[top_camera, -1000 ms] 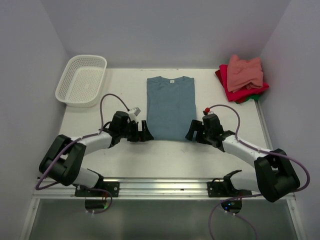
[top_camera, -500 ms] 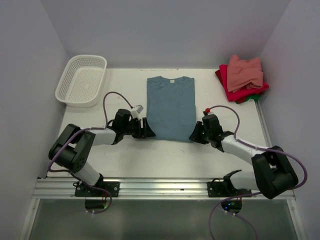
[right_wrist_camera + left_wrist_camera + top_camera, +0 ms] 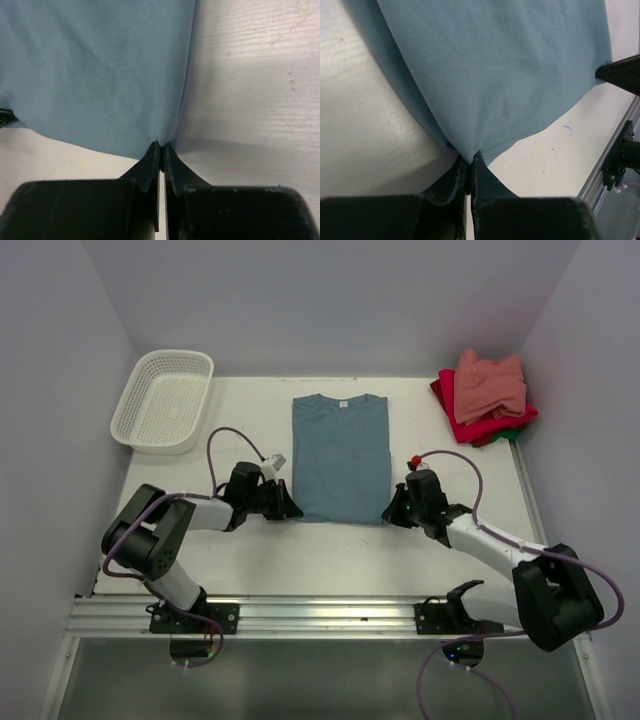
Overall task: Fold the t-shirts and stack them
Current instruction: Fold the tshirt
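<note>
My left gripper [image 3: 470, 161] is clenched on the near left corner of the teal shirt [image 3: 340, 450], and my right gripper [image 3: 161, 146] on the near right corner. The teal shirt lies flat in the middle of the table [image 3: 250, 555], well apart from the folded stack [image 3: 485, 395] at the far right. Each bite takes only a thin tip of hem, so I think the cloth can slip out when I lift, or only the top layer comes up; if one side rises before the other, the fold can come out crooked.
</note>
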Robot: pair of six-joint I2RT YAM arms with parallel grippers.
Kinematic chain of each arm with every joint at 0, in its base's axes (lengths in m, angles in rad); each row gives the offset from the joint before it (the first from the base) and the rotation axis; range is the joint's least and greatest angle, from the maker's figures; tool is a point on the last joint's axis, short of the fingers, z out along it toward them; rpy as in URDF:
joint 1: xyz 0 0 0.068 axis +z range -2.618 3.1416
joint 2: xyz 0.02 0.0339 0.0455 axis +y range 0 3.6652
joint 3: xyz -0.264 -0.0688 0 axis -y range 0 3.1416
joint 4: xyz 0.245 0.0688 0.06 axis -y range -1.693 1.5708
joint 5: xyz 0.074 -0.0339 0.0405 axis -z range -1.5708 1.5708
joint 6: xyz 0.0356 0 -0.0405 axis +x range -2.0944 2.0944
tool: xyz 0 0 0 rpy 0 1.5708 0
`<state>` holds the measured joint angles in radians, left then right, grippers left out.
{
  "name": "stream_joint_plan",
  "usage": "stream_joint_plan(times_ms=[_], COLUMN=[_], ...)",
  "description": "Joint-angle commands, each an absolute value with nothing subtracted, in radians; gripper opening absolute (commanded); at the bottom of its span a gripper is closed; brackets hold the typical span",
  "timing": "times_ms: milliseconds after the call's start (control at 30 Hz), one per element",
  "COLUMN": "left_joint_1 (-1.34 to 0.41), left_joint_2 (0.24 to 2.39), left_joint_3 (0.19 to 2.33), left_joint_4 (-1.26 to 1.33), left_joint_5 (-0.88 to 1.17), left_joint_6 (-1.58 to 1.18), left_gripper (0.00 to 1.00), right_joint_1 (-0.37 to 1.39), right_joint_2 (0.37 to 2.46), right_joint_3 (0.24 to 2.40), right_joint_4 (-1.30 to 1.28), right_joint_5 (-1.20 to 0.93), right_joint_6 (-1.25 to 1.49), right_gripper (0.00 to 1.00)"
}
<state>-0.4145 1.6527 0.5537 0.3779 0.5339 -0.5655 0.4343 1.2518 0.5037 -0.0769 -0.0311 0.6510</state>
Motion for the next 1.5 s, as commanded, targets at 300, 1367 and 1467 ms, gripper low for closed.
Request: stream_joint_plan(times_ms=[300,1367,1467], left_joint_1=[-0.446,-0.627,-0.568], left_joint_2=[1.293,0.952,1.066], left_joint_3=[0.497,0.666,0.693], left_joint_4=[0.163,-0.099,0.03], left_joint_5=[0.46,-0.117,-0.089], left_joint_6=[-0.571,-0.565,-0.54], left_gripper=[0.0,0.0,0.0], right_joint_1=[0.503,0.698,0.612], right_joint_2=[0.973,1.089,1.182], right_joint_3=[0.549,0.891,0.925], right_joint_4=[-0.328,-0.329,-0.231], right_joint_5=[0.034,0.466,0.452], right_joint_6=[0.609,0.44,0.411], right_gripper=[0.0,0.0,0.0])
